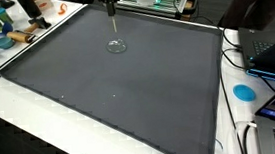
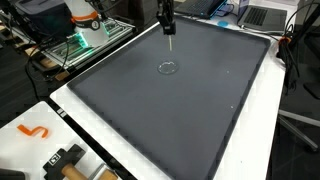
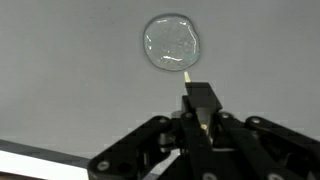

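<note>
One thin stick [image 3: 188, 72] is pinched upright in the hand [image 3: 200, 104], closed tight on it, right over a small clear dish [image 1: 117, 47] on the dark table [image 1: 130, 108]. Gripping looks done; whether the tip touches the dish, I cannot tell.

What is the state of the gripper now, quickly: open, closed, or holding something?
Gripper: closed, holding a thin pale stick that points down at a clear round thing on the dark mat.
</note>
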Robot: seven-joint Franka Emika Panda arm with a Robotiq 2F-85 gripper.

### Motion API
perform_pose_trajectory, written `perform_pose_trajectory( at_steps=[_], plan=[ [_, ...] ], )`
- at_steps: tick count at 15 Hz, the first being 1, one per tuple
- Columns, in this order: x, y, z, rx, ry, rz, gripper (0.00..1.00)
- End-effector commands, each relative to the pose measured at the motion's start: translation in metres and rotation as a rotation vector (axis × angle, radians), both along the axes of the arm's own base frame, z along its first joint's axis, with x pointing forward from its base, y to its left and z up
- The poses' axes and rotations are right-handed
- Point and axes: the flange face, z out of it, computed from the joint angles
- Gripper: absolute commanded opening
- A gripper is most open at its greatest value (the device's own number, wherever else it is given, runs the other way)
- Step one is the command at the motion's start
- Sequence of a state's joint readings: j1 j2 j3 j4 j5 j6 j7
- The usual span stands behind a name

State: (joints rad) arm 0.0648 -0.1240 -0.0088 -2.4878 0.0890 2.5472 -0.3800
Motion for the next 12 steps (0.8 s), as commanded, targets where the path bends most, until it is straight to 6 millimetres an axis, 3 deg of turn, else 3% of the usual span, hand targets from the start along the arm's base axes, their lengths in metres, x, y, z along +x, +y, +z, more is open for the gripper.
perform_pose_trajectory(
  at_steps=[1, 12],
  plan=[
    [0.003, -0.006, -0.021, -0.034, 0.007, 0.011, 0.03],
    [0.0, -0.01, -0.067, -0.046, 0.036, 0.013, 0.03]
  ],
)
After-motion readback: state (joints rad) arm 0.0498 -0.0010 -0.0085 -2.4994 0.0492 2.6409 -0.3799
